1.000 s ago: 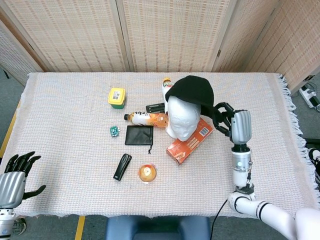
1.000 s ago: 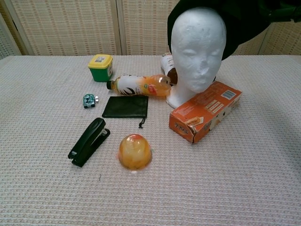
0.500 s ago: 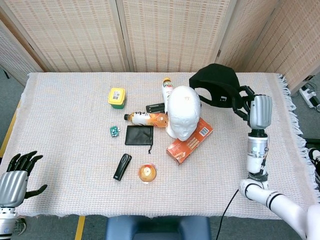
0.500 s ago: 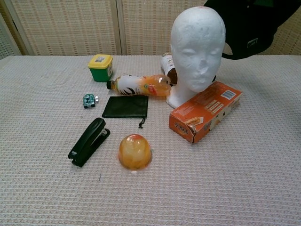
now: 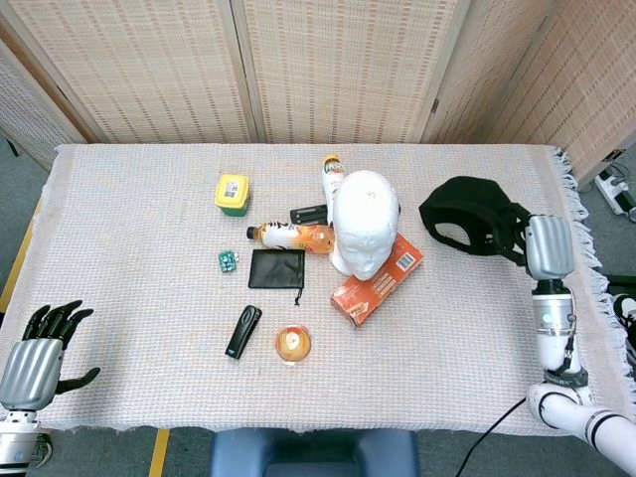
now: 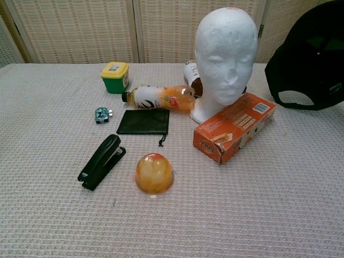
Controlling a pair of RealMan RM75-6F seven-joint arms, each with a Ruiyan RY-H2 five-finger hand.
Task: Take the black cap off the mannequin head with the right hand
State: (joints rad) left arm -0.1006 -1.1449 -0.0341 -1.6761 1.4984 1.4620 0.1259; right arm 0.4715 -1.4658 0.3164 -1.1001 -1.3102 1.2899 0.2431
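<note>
Black cap (image 5: pixel 469 215) in right hand (image 5: pixel 542 245), off mannequin head (image 5: pixel 364 221)

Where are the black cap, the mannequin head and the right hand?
black cap (image 5: pixel 467 221), head view, on its crown.
mannequin head (image 6: pixel 226 48), chest view, on the face.
right hand (image 5: pixel 542 245), head view, on the back of the hand.

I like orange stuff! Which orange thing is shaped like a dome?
The orange jelly cup, standing in front, right of the black stapler. The orange box is rectangular, and the orange drink bottle lies lengthwise.
</note>
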